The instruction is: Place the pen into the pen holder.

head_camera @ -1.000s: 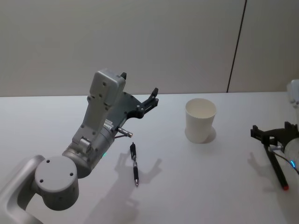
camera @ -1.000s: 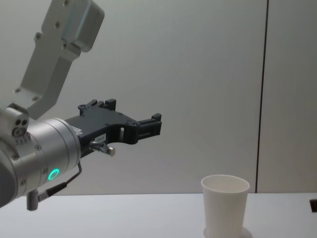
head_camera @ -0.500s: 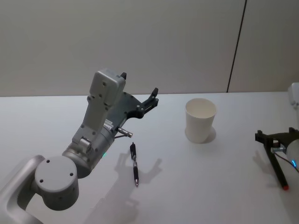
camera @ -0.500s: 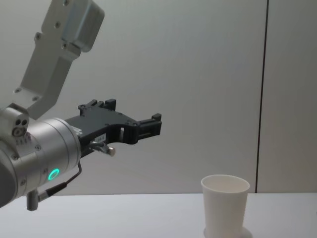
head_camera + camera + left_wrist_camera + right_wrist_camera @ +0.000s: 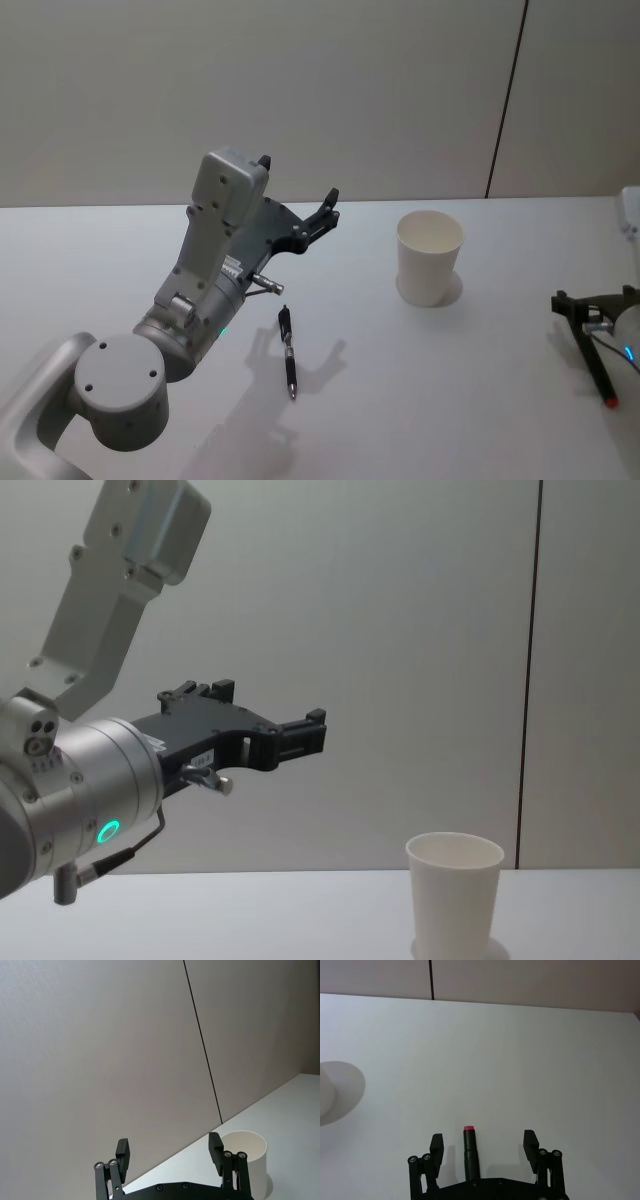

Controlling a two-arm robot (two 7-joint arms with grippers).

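Head view: pen (image 5: 288, 352) lies near raised left tool (image 5: 298, 178), spread apart; right tool (image 5: 596, 296) likewise apart.

Cup (image 5: 453, 895): my chest view cuts its base off at the frame edge; in the left wrist view a finger (image 5: 215, 1145) of the left gripper (image 5: 169, 1146) covers part of its side.
Marker (image 5: 469, 1152): its back end runs under the right gripper (image 5: 483, 1136), so I can't judge its length.
Pen (image 5: 288, 352): too small for me to tell tip from cap.
Left arm (image 5: 110, 390): clipped at the head view's lower left corner.
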